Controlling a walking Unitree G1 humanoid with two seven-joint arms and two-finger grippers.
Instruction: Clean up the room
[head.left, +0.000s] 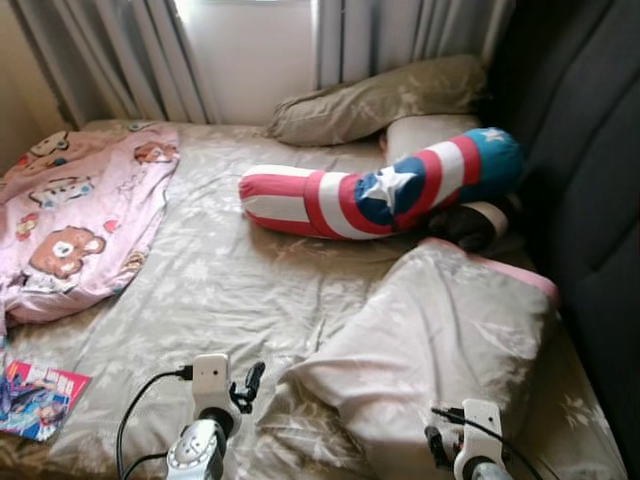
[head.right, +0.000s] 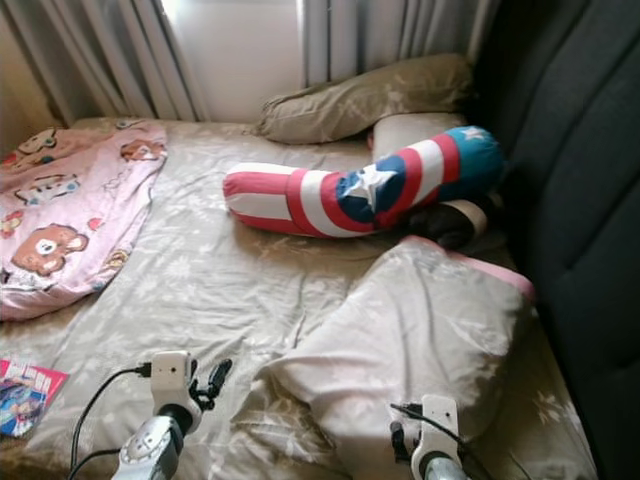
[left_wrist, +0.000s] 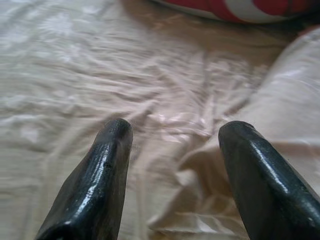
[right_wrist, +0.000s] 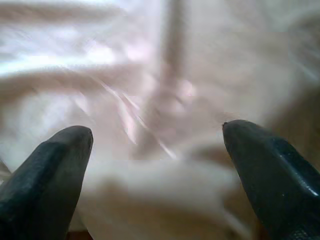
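A beige pillow (head.left: 440, 340) with a pink edge lies askew on the near right of the bed. My right gripper (right_wrist: 157, 130) hovers open just over its near end, seen low in the left eye view (head.left: 440, 447). My left gripper (head.left: 250, 385) is open above the beige sheet (head.left: 230, 290), beside the pillow's near-left corner (left_wrist: 200, 170). A red, white and blue star bolster (head.left: 380, 195) lies across the bed's middle. A pink bear-print blanket (head.left: 80, 215) is bunched at the left. A colourful magazine (head.left: 38, 398) rests at the near-left edge.
Two more beige pillows (head.left: 380, 100) sit at the far end under grey curtains (head.left: 130, 55). A dark padded headboard (head.left: 590, 180) runs along the right side. A dark object (head.left: 470, 228) is tucked under the bolster's right end.
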